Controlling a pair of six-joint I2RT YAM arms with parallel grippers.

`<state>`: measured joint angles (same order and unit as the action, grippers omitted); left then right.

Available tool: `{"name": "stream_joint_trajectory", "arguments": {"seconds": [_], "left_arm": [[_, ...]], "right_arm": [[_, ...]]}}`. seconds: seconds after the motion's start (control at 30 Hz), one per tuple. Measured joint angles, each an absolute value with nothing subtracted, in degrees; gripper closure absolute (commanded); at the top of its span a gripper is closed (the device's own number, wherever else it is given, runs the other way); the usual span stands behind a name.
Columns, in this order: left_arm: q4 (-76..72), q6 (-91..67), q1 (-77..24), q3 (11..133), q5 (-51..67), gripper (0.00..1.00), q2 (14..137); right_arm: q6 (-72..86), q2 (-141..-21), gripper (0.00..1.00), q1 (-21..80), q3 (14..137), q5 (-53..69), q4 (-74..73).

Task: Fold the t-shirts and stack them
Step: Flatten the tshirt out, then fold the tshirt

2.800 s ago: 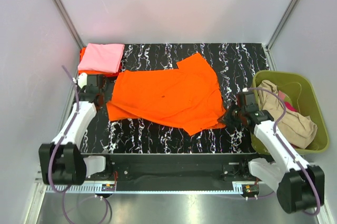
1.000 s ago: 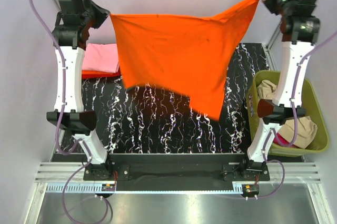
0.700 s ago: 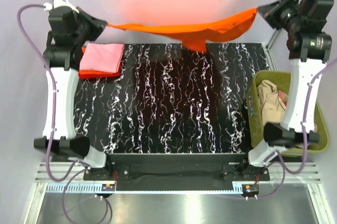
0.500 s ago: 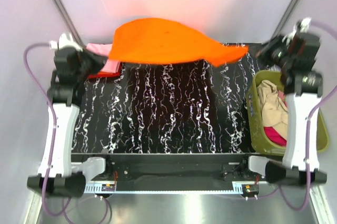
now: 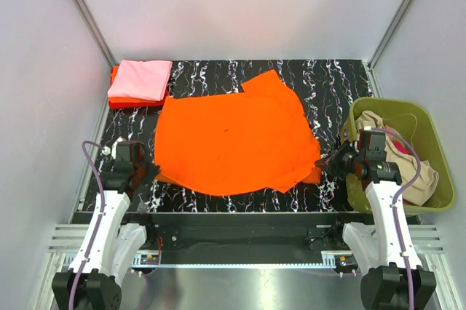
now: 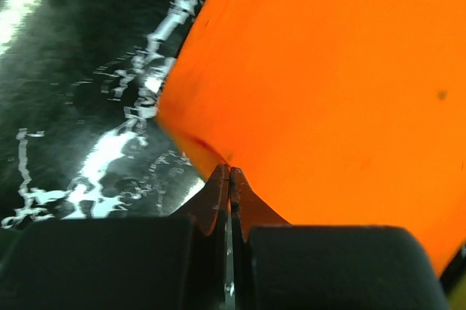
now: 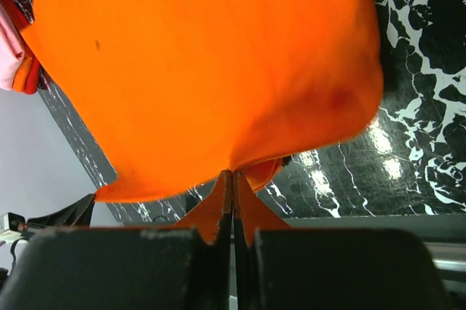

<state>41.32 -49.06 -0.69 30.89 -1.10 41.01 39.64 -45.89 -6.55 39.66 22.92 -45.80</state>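
Observation:
A bright orange t-shirt [image 5: 233, 142] lies spread almost flat across the middle of the black marbled table [image 5: 335, 84]. My left gripper [image 5: 150, 172] is low at the shirt's near left corner, shut on the orange cloth [image 6: 306, 77], its tips at the hem [image 6: 229, 169]. My right gripper [image 5: 328, 165] is low at the near right corner, shut on the orange hem [image 7: 233, 174], and the cloth [image 7: 204, 55] bulges over a folded-under flap there. At the back left a folded light pink t-shirt [image 5: 140, 79] rests on a folded red-orange one [image 5: 124, 100].
An olive-green basket [image 5: 386, 102] stands at the right edge of the table, just beyond my right arm. It holds a crumpled beige shirt [image 5: 411, 172] and a bit of magenta cloth [image 5: 394, 134]. Grey walls close in the left, back and right sides.
Both arms held the orange shirt stretched high at the back, then swung it down and toward the near edge. It now lies spread on the table with both arms low.

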Motion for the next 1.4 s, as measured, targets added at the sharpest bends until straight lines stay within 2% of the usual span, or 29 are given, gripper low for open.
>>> {"name": "stream_joint_trajectory", "arguments": {"seconds": [0.3, 0.57, 0.93, 1.4], "left_arm": [[44.1, -56.5, -0.7, 30.1, -10.4, 1.00, 40.9], [43.6, -58.8, -0.7, 30.4, -12.4, 1.00, 47.6], [43.5, -60.1, -0.7, 30.5, -15.7, 1.00, 50.4], [41.0, -59.8, -0.7, 31.2, -18.6, 1.00, 54.2]], "right_arm": [[40.3, -44.2, 1.00, -6.5, 39.6, 20.4, -45.6], [39.3, -51.9, 1.00, -5.4, 39.8, 20.3, -40.3], [34.8, -66.5, 1.00, 7.4, 47.2, 12.5, -37.7], [26.3, -70.0, 1.00, 7.6, 54.2, 7.9, -37.7]]}}
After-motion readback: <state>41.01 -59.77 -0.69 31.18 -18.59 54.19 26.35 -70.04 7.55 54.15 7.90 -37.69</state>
